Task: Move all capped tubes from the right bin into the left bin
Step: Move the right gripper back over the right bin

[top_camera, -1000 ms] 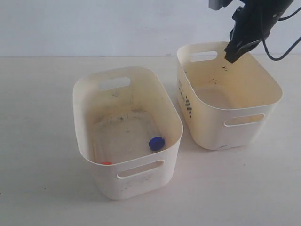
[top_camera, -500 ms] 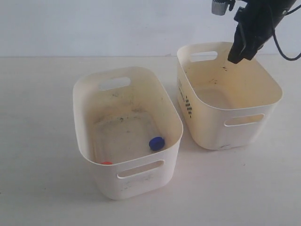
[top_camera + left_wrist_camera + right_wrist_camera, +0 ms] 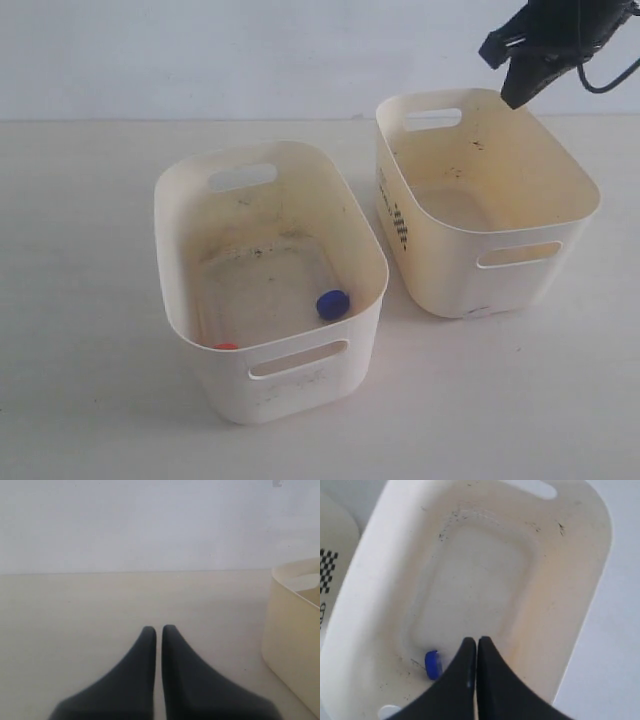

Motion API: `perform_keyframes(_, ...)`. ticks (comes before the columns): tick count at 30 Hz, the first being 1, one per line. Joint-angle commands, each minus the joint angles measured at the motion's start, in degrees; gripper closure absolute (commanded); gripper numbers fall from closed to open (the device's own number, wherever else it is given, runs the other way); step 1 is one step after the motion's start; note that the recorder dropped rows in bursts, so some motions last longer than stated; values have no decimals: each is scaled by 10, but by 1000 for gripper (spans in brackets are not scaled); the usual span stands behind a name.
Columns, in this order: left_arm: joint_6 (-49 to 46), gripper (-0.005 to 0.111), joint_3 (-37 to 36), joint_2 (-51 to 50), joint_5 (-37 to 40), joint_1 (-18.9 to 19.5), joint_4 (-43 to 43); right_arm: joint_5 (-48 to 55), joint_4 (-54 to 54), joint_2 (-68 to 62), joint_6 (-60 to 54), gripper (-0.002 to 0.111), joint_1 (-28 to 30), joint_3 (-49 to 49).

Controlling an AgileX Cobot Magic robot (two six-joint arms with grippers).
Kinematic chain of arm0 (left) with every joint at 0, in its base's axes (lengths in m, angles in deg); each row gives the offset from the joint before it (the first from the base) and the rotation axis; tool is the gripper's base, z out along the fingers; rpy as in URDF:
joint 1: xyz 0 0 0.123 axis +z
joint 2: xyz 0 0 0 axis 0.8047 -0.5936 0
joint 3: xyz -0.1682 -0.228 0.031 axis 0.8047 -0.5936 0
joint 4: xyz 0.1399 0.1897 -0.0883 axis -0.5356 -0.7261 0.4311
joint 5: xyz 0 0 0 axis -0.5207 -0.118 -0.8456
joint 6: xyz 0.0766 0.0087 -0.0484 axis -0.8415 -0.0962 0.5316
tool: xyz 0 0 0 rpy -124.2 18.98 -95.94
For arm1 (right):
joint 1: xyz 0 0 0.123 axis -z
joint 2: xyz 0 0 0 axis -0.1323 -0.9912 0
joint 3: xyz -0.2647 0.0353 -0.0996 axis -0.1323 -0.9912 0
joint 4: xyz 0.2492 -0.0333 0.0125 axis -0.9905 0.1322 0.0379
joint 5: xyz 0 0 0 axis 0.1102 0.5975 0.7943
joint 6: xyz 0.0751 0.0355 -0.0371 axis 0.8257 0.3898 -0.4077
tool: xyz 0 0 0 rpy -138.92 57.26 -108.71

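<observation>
Left gripper (image 3: pixel 156 628): fingers drawn together to a hairline slit, holding nothing. It is raised over bare table (image 3: pixel 75 605). Its place is well to the left of the right bin (image 3: pixel 440 275).

Left bin (image 3: pixel 300 185): stands just beside the right bin, on that bin's dashed side. It holds two tubes at its near end. The red tube (image 3: pixel 226 346) is in the corner away from the right bin, the blue tube (image 3: pixel 333 304) in the corner toward it.

Right bin: one tube not yet moved. The second blue tube (image 3: pixel 433 664) lies on its floor, close against a wall near a corner. The exterior view does not show it.

Right gripper (image 3: pixel 518 98): raised above the right bin's far rim, fingers pinched together, empty.

Risks, as judged:
- Descending with the fingers closed would knock the tube rather than take it.
- The tube sits tight to the wall, so an opened finger may strike the wall or rim and shift the bin.
- The round cap may slip from the grip, and a drop during the crossing would land between the bins.
</observation>
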Motion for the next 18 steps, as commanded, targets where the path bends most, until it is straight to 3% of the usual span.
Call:
perform_keyframes(1, 5, 102, 2, 0, -4, 0, 4, 2, 48, 7, 122, 107, 4, 0)
perform_keyframes(4, 5, 102, 2, 0, -4, 0, 4, 2, 84, 7, 183, 79, 4, 0)
perform_keyframes(5, 5, 102, 2, 0, -4, 0, 4, 2, 85, 7, 183, 67, 4, 0)
perform_keyframes(6, 5, 102, 2, 0, -4, 0, 4, 2, 101, 7, 180, 42, 4, 0)
perform_keyframes(7, 5, 102, 2, 0, -4, 0, 4, 2, 114, 7, 182, 37, 4, 0)
perform_keyframes(9, 5, 102, 2, 0, -4, 0, 4, 2, 149, 6, 197, 43, 5, 0)
perform_keyframes(10, 5, 102, 2, 0, -4, 0, 4, 2, 153, 3, 199, 55, 11, -3)
perform_keyframes(12, 5, 102, 2, 0, -4, 0, 4, 2, 155, -3, 197, 66, 11, -28)
perform_keyframes(18, 5, 102, 2, 0, -4, 0, 4, 2, 169, -16, 196, 66, 11, -95)
